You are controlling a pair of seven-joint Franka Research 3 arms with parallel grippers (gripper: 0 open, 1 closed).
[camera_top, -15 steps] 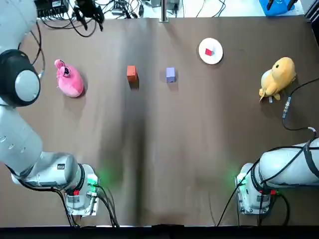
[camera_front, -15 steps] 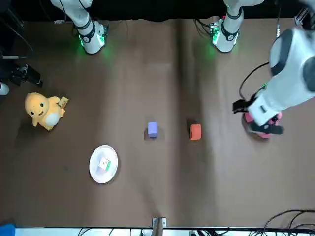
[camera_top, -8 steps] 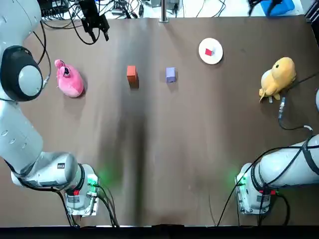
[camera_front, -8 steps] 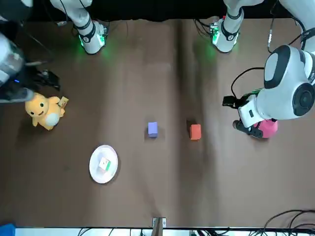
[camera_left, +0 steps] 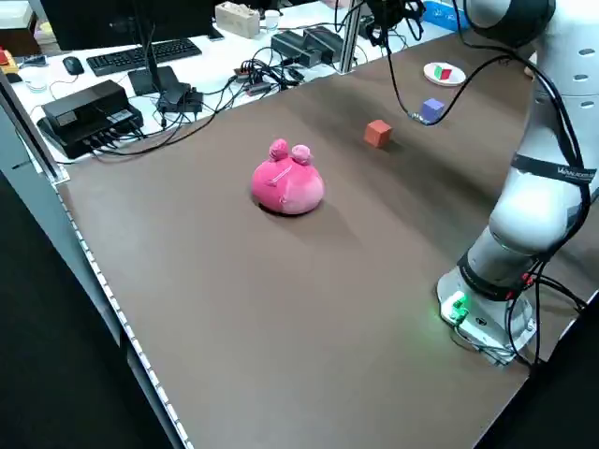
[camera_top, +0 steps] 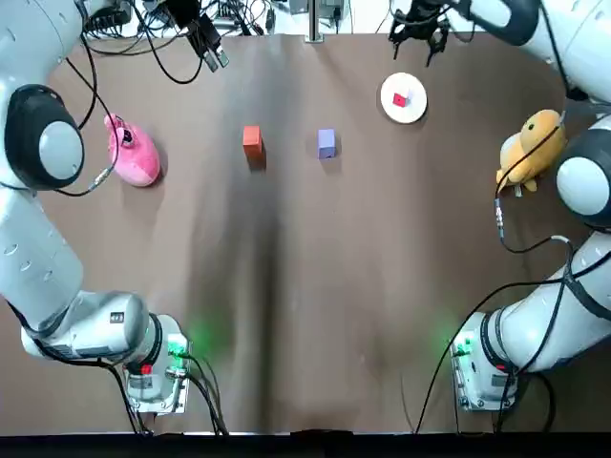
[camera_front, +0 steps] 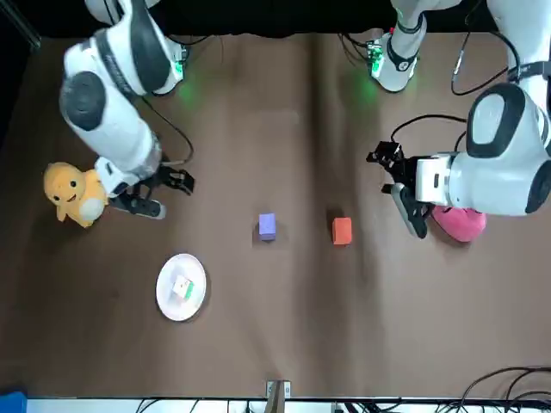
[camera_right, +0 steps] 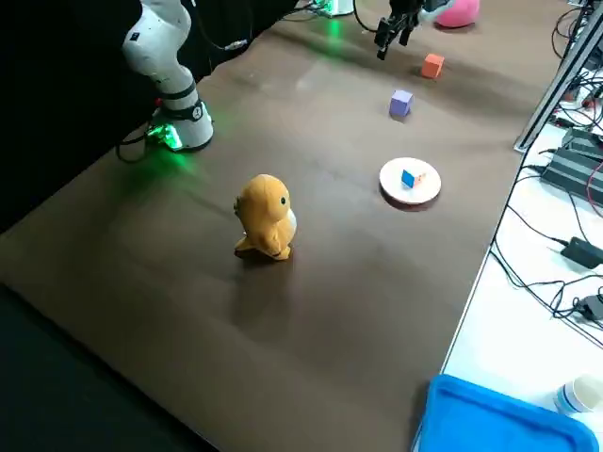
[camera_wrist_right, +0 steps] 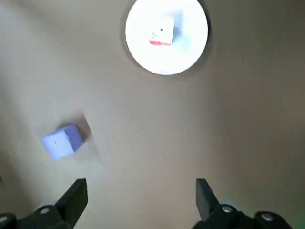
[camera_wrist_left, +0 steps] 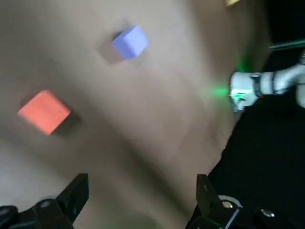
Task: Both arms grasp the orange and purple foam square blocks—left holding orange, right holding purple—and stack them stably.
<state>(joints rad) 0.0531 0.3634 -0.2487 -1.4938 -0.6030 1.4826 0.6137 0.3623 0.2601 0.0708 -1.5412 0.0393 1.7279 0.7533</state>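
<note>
The orange foam block [camera_top: 252, 141] and the purple foam block [camera_top: 326, 143] rest a small gap apart on the brown table, toward its far side. My left gripper [camera_top: 208, 46] hangs open in the air beyond and to the left of the orange block [camera_wrist_left: 44, 111]; its wrist view shows both blocks below, the purple one [camera_wrist_left: 130, 42] farther off. My right gripper [camera_top: 420, 21] hangs open above the far edge, near the white plate. In the right wrist view the purple block [camera_wrist_right: 62, 140] lies beside the plate [camera_wrist_right: 190, 52]. Neither gripper touches anything.
A white plate [camera_top: 412, 110] holding a small red-and-white cube [camera_top: 400, 98] sits right of the purple block. A pink plush [camera_top: 134, 153] lies at the left and a yellow plush [camera_top: 532, 148] at the right. Cables and equipment crowd the table's far edge.
Both arms have swung in towards the middle. The left gripper moved from beside the pink plush towards the orange block. The right gripper came in from near the yellow plush towards the plate.
</note>
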